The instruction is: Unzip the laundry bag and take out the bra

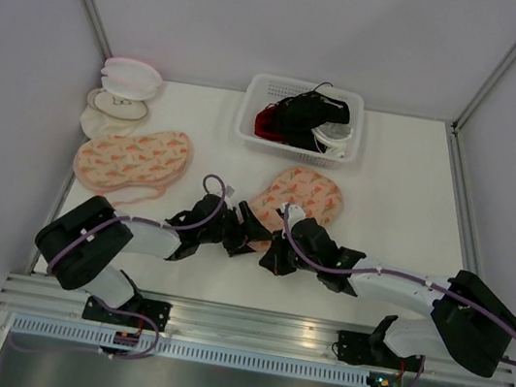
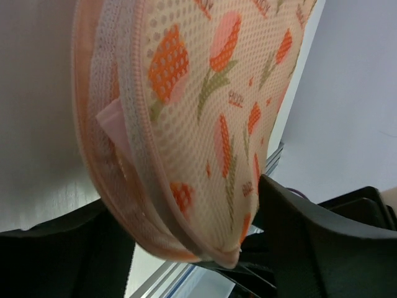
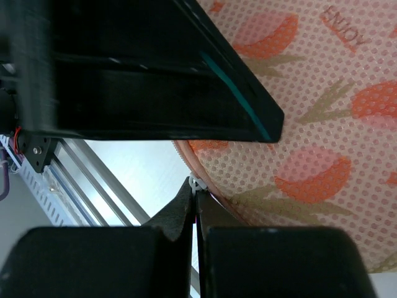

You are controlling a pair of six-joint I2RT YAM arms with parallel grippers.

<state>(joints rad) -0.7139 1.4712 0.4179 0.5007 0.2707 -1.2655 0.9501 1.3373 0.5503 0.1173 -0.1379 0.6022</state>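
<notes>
The laundry bag (image 1: 305, 193), peach-pink with an orange print, lies mid-table. Its near end (image 2: 205, 124) sits between the wide-spread fingers of my left gripper (image 2: 186, 202), which is open; the right-hand finger (image 2: 310, 242) touches the bag's edge. My right gripper (image 3: 195, 189) is shut on the small white zipper pull (image 3: 196, 183) at the bag's rim. In the top view both grippers, left (image 1: 241, 225) and right (image 1: 277, 248), meet at the bag's near end. A pale pink scrap (image 2: 113, 124) shows in the zip gap; I cannot tell whether it is the bra.
A second printed bag (image 1: 136, 159) lies at the left. Behind it are two round white-and-pink cases (image 1: 126, 84). A white basket (image 1: 249, 123) with black, red and white garments stands at the back. The aluminium rail (image 1: 257, 326) runs along the near edge.
</notes>
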